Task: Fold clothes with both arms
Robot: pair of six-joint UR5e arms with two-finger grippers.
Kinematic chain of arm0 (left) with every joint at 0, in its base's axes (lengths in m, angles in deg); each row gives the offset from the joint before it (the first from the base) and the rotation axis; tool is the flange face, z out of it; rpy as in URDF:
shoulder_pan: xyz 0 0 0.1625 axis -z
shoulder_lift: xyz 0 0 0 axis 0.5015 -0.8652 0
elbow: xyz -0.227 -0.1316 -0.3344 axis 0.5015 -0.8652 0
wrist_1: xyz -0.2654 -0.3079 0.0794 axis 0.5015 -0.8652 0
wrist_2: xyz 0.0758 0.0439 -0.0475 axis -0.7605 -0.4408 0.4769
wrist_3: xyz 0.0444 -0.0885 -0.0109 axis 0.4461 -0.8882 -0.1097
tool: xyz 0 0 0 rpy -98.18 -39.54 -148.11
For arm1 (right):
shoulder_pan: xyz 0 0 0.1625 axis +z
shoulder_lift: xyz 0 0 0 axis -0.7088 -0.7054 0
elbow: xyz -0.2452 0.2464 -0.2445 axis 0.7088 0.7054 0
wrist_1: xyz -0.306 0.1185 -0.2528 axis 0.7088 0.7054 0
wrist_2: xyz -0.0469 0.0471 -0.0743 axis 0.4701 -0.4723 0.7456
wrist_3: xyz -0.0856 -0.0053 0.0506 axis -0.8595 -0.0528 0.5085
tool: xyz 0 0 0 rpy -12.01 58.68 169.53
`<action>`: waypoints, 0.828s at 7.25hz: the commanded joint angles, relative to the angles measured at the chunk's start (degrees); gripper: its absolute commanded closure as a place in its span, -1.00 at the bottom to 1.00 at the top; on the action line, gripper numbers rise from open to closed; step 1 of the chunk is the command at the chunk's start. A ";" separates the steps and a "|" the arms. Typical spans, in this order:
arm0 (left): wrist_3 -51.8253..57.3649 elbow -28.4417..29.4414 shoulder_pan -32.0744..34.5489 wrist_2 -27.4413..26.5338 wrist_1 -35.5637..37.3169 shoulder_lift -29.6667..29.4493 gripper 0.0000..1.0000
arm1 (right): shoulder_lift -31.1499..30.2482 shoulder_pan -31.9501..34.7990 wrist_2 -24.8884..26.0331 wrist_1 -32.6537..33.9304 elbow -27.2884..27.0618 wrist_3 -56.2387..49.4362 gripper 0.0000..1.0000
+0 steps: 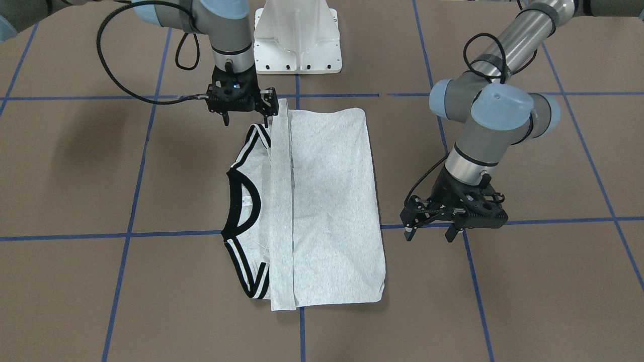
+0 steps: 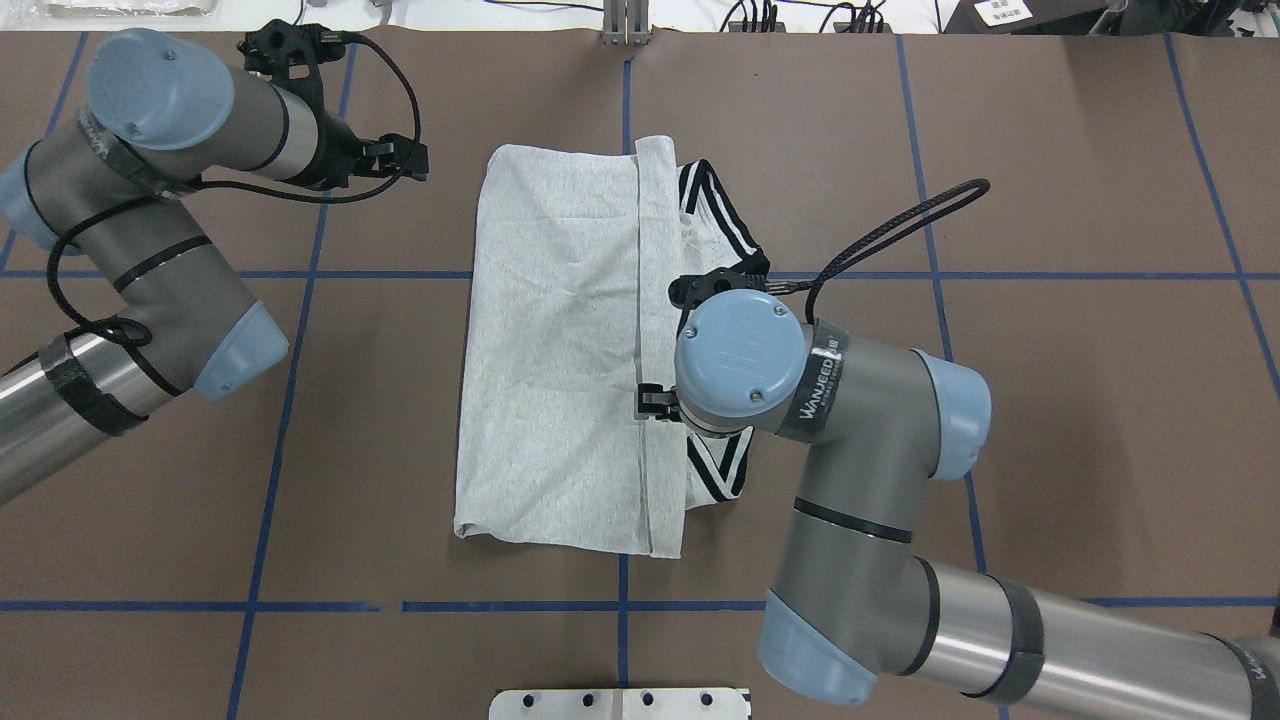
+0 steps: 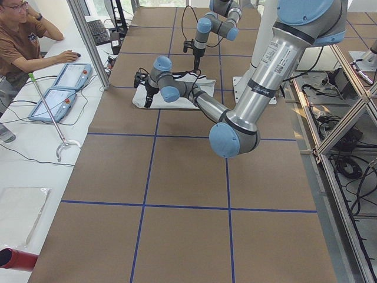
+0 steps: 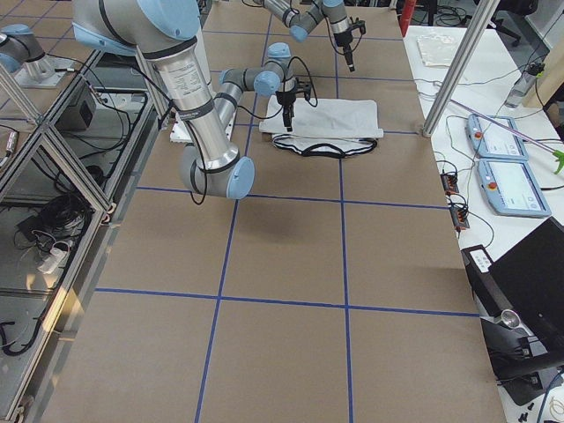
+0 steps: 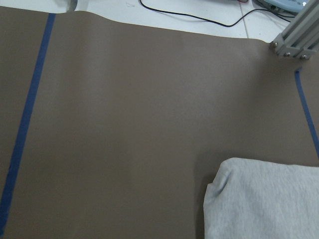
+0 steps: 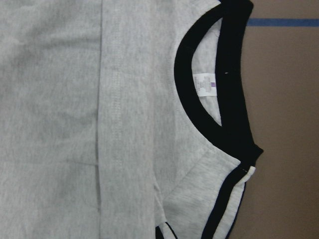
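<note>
Brown counter (image 1: 75,176), blue tape grid (image 1: 176,234). T-shirt (image 1: 327,201) lies centre, part-folded, collar (image 1: 255,201) showing. Left claw (image 1: 430,232) apart, empty, beside it; right claw (image 1: 245,118) apart above its robot-side corner. Judged light, limp: pinch doubled edge corners.

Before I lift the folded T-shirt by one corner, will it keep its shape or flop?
Likely floppy: the T-shirt lies flat in soft, creased layers, so a single-corner lift would probably unfold it. Probably light, since the fabric looks thin. The folded-over hem band sits loose on top and may slide.
</note>
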 commanded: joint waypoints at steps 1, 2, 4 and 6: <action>0.10 -1.63 -0.10 0.07 0.97 1.44 -1.00 | 7.49 -0.65 0.07 0.03 9.32 -3.55 -1.00; 0.01 -1.81 -0.18 -0.01 0.70 1.97 -1.00 | 9.79 -1.09 -0.02 0.12 13.11 -3.56 -1.00; -0.25 -1.81 -0.45 -0.02 0.61 2.06 -1.00 | 9.98 -2.50 -0.11 3.61 14.03 -5.65 -1.00; -0.52 -1.90 -0.53 -0.02 0.61 2.06 -1.00 | 10.07 -3.20 0.07 5.21 15.69 -7.16 -1.00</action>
